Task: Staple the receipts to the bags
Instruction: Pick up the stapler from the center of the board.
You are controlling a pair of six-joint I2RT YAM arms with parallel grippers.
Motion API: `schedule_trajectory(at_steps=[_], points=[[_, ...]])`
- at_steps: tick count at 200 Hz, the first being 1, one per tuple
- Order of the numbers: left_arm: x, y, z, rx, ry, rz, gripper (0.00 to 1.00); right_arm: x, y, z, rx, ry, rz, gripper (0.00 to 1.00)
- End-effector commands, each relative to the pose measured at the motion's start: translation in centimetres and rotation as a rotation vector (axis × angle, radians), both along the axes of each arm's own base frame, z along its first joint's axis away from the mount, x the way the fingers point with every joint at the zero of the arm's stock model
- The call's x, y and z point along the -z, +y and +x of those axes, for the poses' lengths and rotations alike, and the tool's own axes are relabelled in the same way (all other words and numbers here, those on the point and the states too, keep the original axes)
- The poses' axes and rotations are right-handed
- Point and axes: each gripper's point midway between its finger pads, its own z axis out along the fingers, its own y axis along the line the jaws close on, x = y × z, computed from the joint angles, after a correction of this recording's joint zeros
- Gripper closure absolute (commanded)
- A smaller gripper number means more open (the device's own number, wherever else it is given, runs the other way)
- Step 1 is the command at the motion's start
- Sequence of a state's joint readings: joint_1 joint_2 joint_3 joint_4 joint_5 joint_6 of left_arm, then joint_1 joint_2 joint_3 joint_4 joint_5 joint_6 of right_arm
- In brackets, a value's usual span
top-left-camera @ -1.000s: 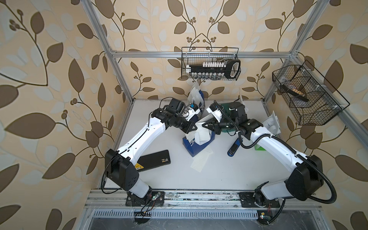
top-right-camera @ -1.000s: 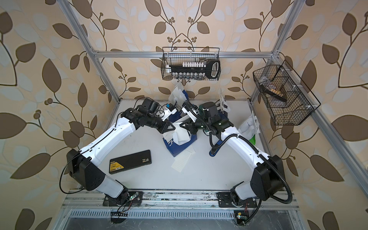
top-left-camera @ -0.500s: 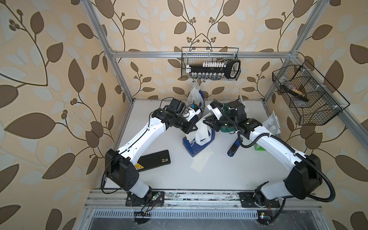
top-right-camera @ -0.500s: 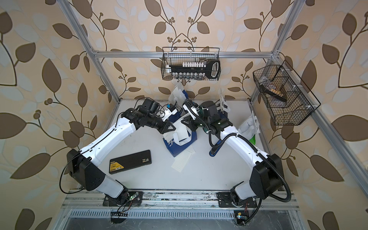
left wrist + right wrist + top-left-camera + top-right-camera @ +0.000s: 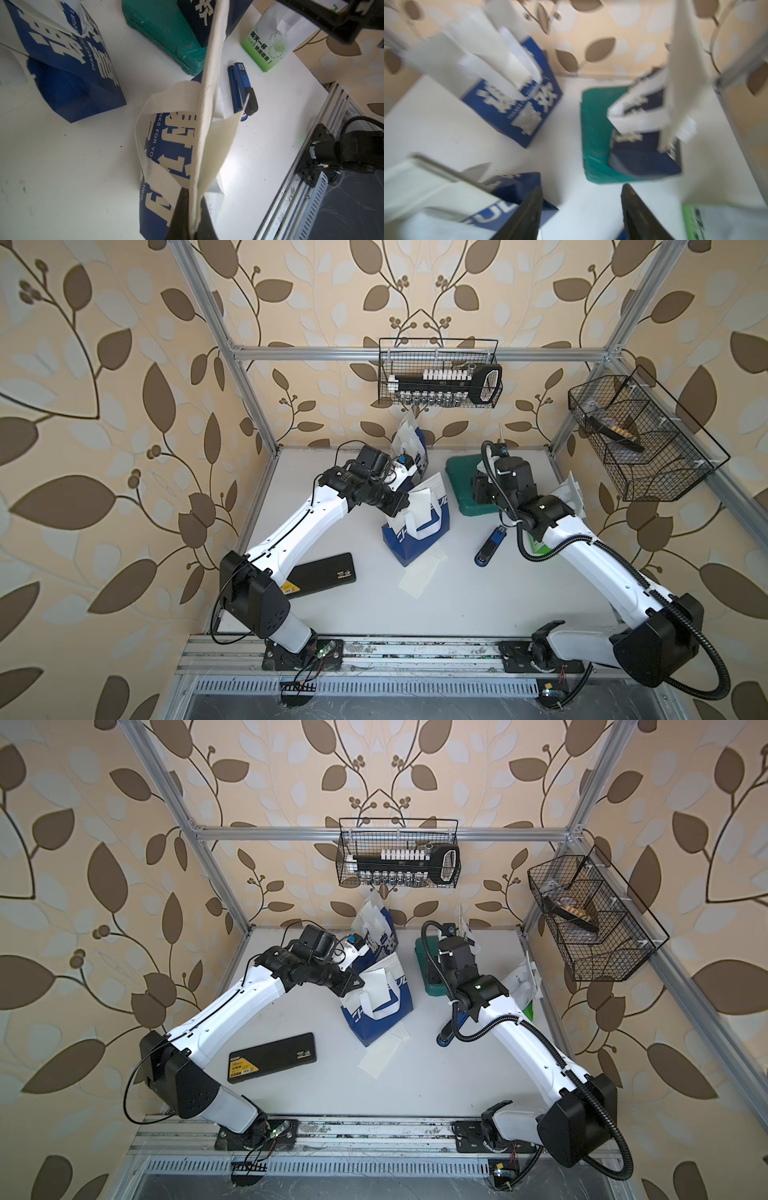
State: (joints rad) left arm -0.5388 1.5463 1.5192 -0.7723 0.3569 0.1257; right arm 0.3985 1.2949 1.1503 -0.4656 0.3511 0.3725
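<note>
A blue-and-white bag (image 5: 419,526) stands mid-table. My left gripper (image 5: 193,195) is shut on its white top rim, pinching a receipt (image 5: 220,145) flat against it. In a top view the left gripper (image 5: 398,506) sits at the bag's left top edge. My right gripper (image 5: 582,187) is open with nothing between its fingers, and hangs over the green case (image 5: 457,472), apart from the bag. Another receipt (image 5: 419,576) lies flat in front of the bag. A second blue-and-white bag (image 5: 411,448) stands at the back. A small navy bag (image 5: 199,18) sits on the case. A white-and-green bag (image 5: 569,493) is at the right.
A blue stapler (image 5: 490,545) lies on the table right of the held bag. A black flat case (image 5: 320,574) lies at the front left. Wire baskets hang on the back wall (image 5: 438,377) and the right wall (image 5: 636,439). The frame rail runs along the front edge.
My right gripper has opened and drawn back from the bag's top towards the green case. The left gripper keeps its pinch on the bag rim and receipt.
</note>
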Motion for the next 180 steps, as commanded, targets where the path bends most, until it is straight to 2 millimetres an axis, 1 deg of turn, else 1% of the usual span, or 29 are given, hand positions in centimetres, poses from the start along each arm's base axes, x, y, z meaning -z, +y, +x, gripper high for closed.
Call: schedule_trajectory(at_steps=[1,18,29,55,80,107,124,132,136,154,169,180], points=[[-0.7,-0.9,0.3,0.016,-0.066,0.040,1.00,7.7,-4.9,-4.8,0.320,0.265,0.021,0.36],[-0.2,-1.2,0.0,0.036,-0.081,0.077,1.00,11.0,-5.5,-6.6,0.419,0.380,0.127,0.35],[-0.1,-1.3,0.0,0.038,-0.093,0.093,1.00,12.9,-5.2,-7.3,0.436,0.434,0.166,0.34],[0.0,-0.9,0.2,0.025,-0.113,0.126,1.00,15.9,-5.2,-7.5,0.490,0.483,0.228,0.35],[0.0,-0.8,0.3,0.025,-0.123,0.147,1.00,17.5,-4.8,-6.4,0.492,0.488,0.279,0.36],[0.1,-0.6,0.5,0.020,-0.132,0.165,1.00,19.0,-5.0,-5.9,0.510,0.522,0.257,0.37],[0.2,-0.6,0.5,0.023,-0.129,0.168,1.00,19.8,-5.4,-5.5,0.531,0.518,0.248,0.40],[0.2,-0.6,0.5,0.022,-0.129,0.169,1.00,20.2,-5.6,-5.4,0.542,0.517,0.248,0.44],[0.2,-0.6,0.5,0.022,-0.127,0.167,1.00,20.4,-5.7,-5.2,0.547,0.515,0.251,0.47],[0.4,-0.7,0.5,0.027,-0.121,0.169,1.00,20.6,-5.9,-4.9,0.558,0.514,0.254,0.74],[0.6,-0.8,0.3,0.035,-0.112,0.165,1.00,19.9,-5.8,-4.6,0.533,0.501,0.250,0.90],[0.8,-0.8,0.3,0.038,-0.106,0.167,1.00,18.8,-5.3,-4.2,0.483,0.485,0.253,0.98]])
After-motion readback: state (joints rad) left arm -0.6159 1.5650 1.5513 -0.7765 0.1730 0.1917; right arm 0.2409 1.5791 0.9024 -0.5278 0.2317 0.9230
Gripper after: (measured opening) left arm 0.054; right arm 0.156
